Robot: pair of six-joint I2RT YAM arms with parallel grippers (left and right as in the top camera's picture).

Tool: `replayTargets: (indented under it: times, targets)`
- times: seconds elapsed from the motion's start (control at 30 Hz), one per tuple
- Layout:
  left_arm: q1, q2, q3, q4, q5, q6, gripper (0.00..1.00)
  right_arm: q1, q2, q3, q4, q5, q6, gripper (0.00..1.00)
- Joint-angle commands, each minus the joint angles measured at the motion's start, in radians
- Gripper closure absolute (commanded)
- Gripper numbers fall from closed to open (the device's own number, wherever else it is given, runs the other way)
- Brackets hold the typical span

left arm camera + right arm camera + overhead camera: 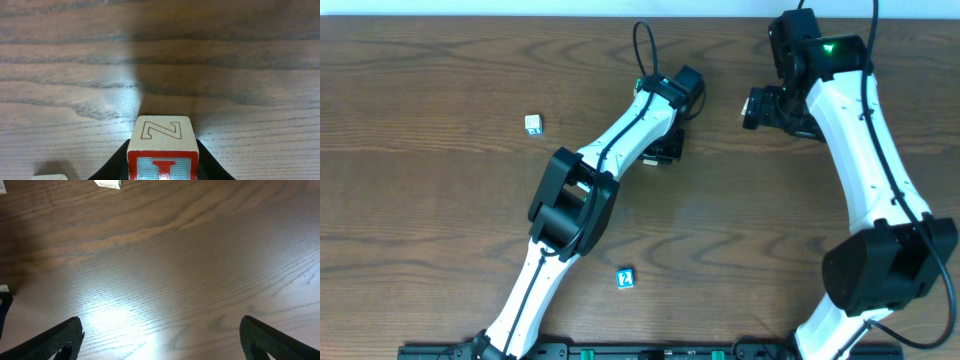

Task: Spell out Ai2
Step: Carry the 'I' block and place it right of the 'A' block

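Our left claw [162, 169] squeezes a wooden block [161, 134] with a red letter. Our right claw [162, 342] hangs wide open above the table [190, 255]. The blue 2 block [626, 278] lies apart.

Wooden block [161, 145], top face: "Z" in red outline
Wooden block, front face: red "I", partly cut off
Blue block [626, 278]: "2"
White block [533, 123]: blue mark, too small to read

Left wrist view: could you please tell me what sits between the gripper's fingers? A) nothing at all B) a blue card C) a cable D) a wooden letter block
D: a wooden letter block, a red-outlined letter on its top, sits between the left gripper fingers.
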Motion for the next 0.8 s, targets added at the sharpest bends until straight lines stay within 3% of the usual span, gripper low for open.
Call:
replayTargets:
  times: [0.0, 0.17, 0.57, 0.77]
  targets:
    - [0.015, 0.009, -0.007, -0.016, 0.003, -0.011, 0.66, 0.011, -0.014, 0.005, -0.003, 0.004, -0.004, 0.01]
    - [0.019, 0.009, -0.007, -0.016, 0.003, -0.011, 0.59, 0.011, -0.014, 0.005, -0.003, 0.004, -0.004, 0.01]
    - [0.02, 0.001, -0.007, -0.026, -0.001, -0.018, 0.59, 0.011, -0.014, 0.005, -0.004, 0.004, -0.004, 0.01]
    - [0.019, -0.1, -0.007, -0.028, -0.007, 0.018, 0.59, 0.011, -0.014, 0.005, -0.005, 0.004, -0.004, 0.01]
